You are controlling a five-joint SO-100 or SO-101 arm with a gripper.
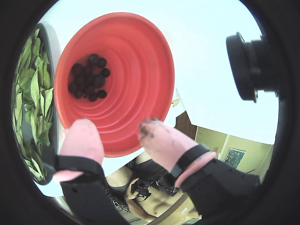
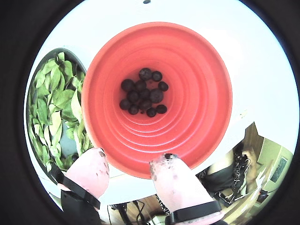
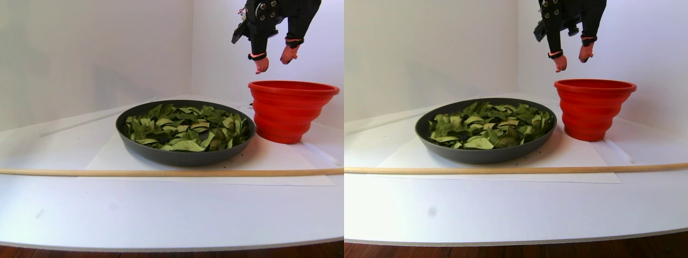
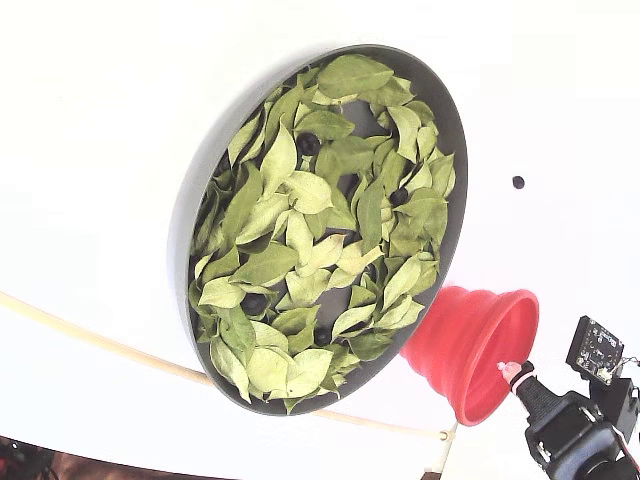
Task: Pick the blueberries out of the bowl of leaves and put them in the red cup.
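gripper (image 2: 132,165): hanging in the air right above the red cup's mouth, pink fingers spread apart with nothing between them. In the stereo pair view it (image 3: 276,59) sits clearly above the rim, not touching it.

fingertips (image 1: 151,129): one pad has dark smudges on it, looks like berry juice but can't say for sure.

red cup (image 2: 201,93): upright on the white table, just beside the bowl, at the bowl's right in the stereo pair view (image 3: 290,107). Can't tell if the two actually touch. The fixed view (image 4: 470,350) shows it at the bowl's lower-right edge.

blueberries in the cup (image 2: 143,91): a cluster of roughly a dozen piled at the bottom; also shows in a wrist view (image 1: 89,77).

blueberries still in the bowl (image 4: 308,144): at least three dark ones peeking out between leaves, one near the top, one toward the right (image 4: 398,197), one lower left (image 4: 254,302).

bowl (image 4: 455,120): big dark grey oval, flat on the table.

leaves (image 4: 300,240): green, some yellowish, covering pretty much the whole bowl, a few gaps showing the dark bottom.

wooden stick (image 3: 161,172): thin, lying across the table in front of the bowl, apart from it.

black dot (image 4: 518,182): stray blueberry on the table off to the bowl's right in the fixed view.
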